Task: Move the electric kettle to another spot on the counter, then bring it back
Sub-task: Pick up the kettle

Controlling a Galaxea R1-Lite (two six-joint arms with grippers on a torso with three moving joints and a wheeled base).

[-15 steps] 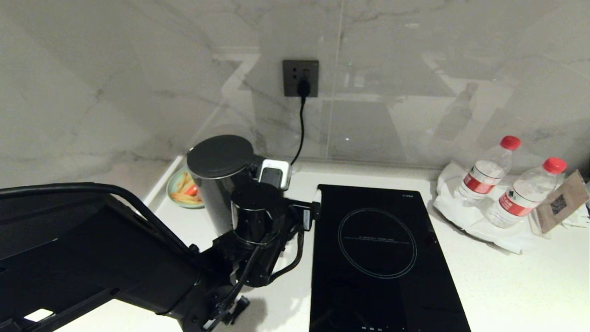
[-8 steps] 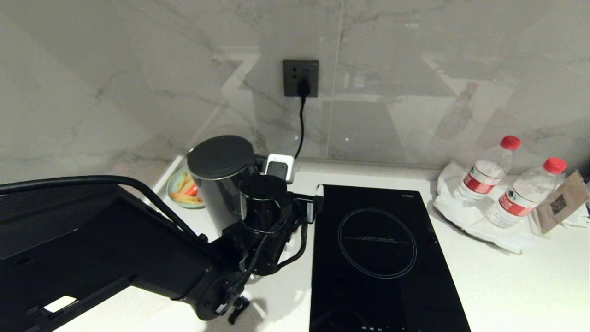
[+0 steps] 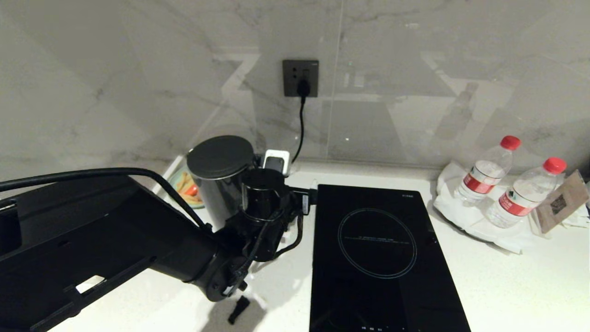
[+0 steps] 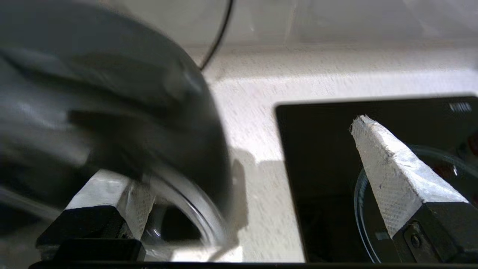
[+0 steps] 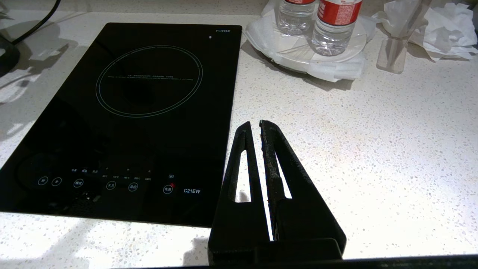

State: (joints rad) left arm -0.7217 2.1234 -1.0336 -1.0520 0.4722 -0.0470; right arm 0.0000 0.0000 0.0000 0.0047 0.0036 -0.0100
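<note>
Head view: cylindrical dark electric kettle [image 3: 220, 177], speckled stone counter [image 3: 507, 286].

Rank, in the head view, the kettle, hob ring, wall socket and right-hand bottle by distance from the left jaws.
1. Kettle, right at the left gripper, on its left.
2. Hob ring, to its right.
3. Wall socket, on the back wall above.
4. Right-hand bottle, at the counter's far right.

The electric kettle [image 3: 216, 177] is a tall, dark grey cylinder with a flat round lid. It stands upright at the back left of the white speckled tabletop [image 3: 507, 286], near the wall.
</note>
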